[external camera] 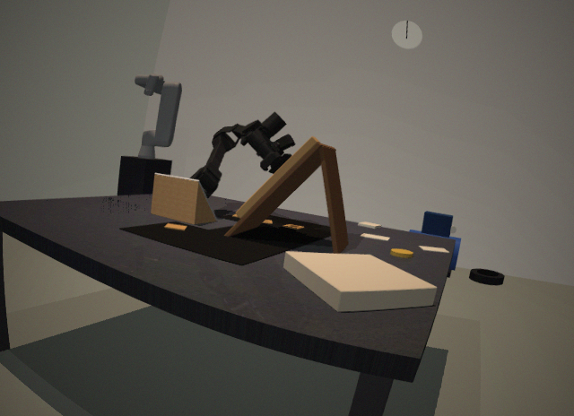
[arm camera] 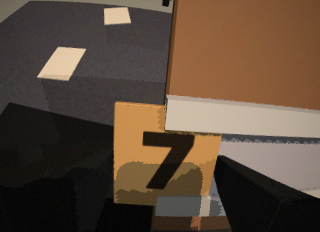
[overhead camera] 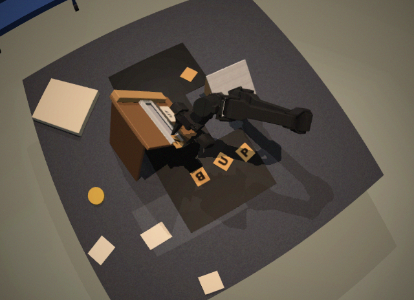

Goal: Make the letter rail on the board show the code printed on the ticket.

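Note:
My gripper (overhead camera: 180, 139) (arm camera: 166, 160) is shut on the orange tile marked 7 (overhead camera: 176, 141) (arm camera: 132, 142) at the open end of the pale rail (overhead camera: 156, 121) (arm camera: 240, 117) on the tilted brown board (overhead camera: 132, 117) (external camera: 278, 189) (arm camera: 250, 47). In the wrist view the 7 is upright; the tile's right part lies behind the rail's upper lip, and its left part sticks out. A cream ticket (overhead camera: 167, 112) on the board shows one character, like a 5; the arm hides the rest. Tiles B (overhead camera: 200, 176), U (overhead camera: 223, 161) and P (overhead camera: 245, 152) lie on the dark mat (overhead camera: 213, 203).
An orange tile (overhead camera: 189, 74) (external camera: 176, 227) with no readable letter lies at the mat's far part, near a wedge block (overhead camera: 230, 77) (external camera: 174, 198). A thick cream slab (overhead camera: 66, 106) (external camera: 361, 274), a yellow disc (overhead camera: 96, 195) (external camera: 401, 253) and several pale cards stand around the board.

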Robot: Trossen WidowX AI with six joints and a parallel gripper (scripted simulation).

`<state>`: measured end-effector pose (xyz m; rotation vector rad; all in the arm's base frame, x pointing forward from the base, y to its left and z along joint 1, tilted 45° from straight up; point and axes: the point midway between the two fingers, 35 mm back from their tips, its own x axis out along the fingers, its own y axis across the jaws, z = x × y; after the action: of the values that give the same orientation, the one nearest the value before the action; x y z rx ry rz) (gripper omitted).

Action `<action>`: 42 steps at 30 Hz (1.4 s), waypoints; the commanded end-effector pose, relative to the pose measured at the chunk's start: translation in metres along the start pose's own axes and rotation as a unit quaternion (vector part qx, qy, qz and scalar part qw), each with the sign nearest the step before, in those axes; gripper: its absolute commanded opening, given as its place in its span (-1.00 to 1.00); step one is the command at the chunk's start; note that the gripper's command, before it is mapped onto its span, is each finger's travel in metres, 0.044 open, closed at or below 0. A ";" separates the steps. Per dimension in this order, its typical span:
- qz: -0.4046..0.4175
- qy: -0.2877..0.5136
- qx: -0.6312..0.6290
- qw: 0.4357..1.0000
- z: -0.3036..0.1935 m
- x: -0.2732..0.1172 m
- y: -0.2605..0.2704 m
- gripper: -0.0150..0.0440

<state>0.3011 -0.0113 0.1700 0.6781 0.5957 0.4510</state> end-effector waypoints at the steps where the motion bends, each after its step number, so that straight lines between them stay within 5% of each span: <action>1: 0.002 0.000 -0.002 1.000 0.000 0.000 -0.002 -0.49; 42: 0.002 0.000 -0.002 1.000 0.000 0.000 -0.021 -0.49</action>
<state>0.3046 -0.0244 0.1561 0.6787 0.5976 0.4505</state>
